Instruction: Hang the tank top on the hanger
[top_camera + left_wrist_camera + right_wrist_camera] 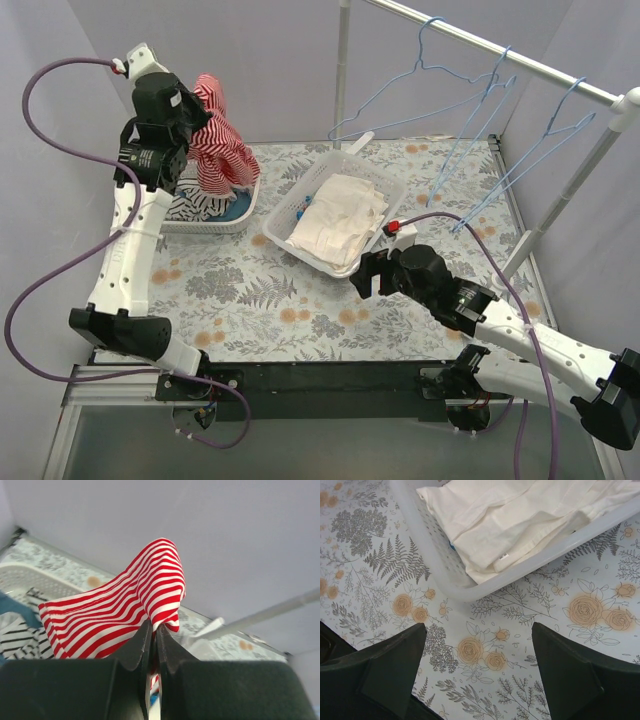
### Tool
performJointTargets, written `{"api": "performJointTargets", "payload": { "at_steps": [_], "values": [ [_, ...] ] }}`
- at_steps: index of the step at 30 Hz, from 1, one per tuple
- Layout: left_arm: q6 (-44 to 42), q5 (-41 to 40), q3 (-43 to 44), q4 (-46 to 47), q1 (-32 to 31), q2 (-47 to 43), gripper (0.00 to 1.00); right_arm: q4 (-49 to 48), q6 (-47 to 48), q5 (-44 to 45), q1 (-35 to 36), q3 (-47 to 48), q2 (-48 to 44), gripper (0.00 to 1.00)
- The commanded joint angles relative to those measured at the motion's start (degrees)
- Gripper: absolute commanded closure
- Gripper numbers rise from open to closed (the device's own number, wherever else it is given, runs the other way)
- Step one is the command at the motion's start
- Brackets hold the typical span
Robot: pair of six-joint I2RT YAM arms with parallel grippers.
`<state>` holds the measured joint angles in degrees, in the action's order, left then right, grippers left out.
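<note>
- left gripper (154, 626) is seen shut tight on a fold of the tank top (120, 610), which is held up over the basket (235, 222) at the far left of the table (250, 300); whether its lower hem is clear of the basket cannot be told.
- right gripper (477, 629) is held wide open and empty, low over the table, just beside the white basket (470, 594) of cream cloth (510, 525).
- the tank top is judged light, thin and wholly limp: no shape is kept, and it bunches from a single pinch.
- a second hold at a shoulder strap or arm-opening edge would likely be needed, so that the opening can be spread.
- the wire hangers (440, 70) are hung on the rail (500, 50) at far right, well apart from the tank top; being thin and free to swing, they may be pushed aside.
</note>
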<state>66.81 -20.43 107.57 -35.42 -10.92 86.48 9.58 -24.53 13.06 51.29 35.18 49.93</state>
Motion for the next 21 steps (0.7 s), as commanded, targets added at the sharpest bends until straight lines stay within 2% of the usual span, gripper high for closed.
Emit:
{"api": "performJointTargets", "payload": {
  "at_steps": [1, 2, 7, 13, 21],
  "values": [
    [-0.98, 12.15, 4.23, 3.6, 0.11, -5.0, 1.0, -1.06, 2.12, 1.53, 0.04, 4.28, 0.78, 0.05],
    [-0.63, 15.38, 4.14, 3.78, 0.19, -5.96, 1.0, -1.06, 2.12, 1.79, -0.05, 4.55, 0.78, 0.05],
    [0.78, 20.34, 3.52, 5.36, 0.19, -8.34, 1.0, -1.5, 1.95, 1.97, 0.04, 5.34, 1.48, 0.05],
    [4.29, 31.39, 5.19, 5.62, 0.19, -10.36, 1.0, -3.52, 1.77, 0.74, -0.05, 7.09, 2.98, 0.05],
    [8.69, 38.88, 3.79, 5.54, 0.19, -16.69, 1.0, -6.68, 3.61, -0.31, 0.04, 7.8, 4.55, 0.05]
  ]
}}
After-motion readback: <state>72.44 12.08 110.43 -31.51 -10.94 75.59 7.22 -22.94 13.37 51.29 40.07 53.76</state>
